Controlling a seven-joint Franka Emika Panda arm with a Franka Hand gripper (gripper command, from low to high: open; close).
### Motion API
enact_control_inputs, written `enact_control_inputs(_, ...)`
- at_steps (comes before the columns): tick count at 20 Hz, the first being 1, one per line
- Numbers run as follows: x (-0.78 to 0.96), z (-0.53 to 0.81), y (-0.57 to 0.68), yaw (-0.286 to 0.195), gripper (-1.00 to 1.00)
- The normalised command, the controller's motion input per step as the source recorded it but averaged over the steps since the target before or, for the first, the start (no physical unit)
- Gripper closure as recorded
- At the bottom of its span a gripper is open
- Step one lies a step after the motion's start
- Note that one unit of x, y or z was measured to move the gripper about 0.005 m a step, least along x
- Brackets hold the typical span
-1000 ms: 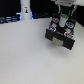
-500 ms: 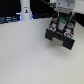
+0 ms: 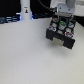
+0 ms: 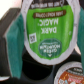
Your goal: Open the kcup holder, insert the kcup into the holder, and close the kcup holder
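Note:
The kcup (image 4: 47,30) is a green pod printed "Dark Magic", and it fills the wrist view. My gripper (image 4: 47,37) is shut on it, with a teal finger (image 4: 15,37) on each side. In the exterior view my white gripper (image 3: 61,16) hangs right above the kcup holder (image 3: 61,41), a black box with pale patches on its front, at the exterior view's upper right. Its tray (image 3: 63,26) is slid out and shows rows of pods. The held kcup shows as a small white cup with a green top in the exterior view.
Another pod with a red and white top (image 4: 71,73) sits in a slot just under the held kcup. A white post with a blue light (image 3: 25,11) stands at the back, towards the exterior view's left, in front of dark clutter. The white table (image 3: 25,55) spreads out in front.
My gripper has lowered towards the holder while staying above the open tray. The holder has not moved.

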Motion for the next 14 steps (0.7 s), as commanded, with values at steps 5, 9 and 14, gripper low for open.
enact_control_inputs(5, -0.03, 0.09, 0.05, 0.092, -1.00)
enact_control_inputs(9, 0.03, 0.13, -0.04, 0.100, -1.00)
enact_control_inputs(14, 0.35, 0.25, -0.25, 0.023, -1.00)
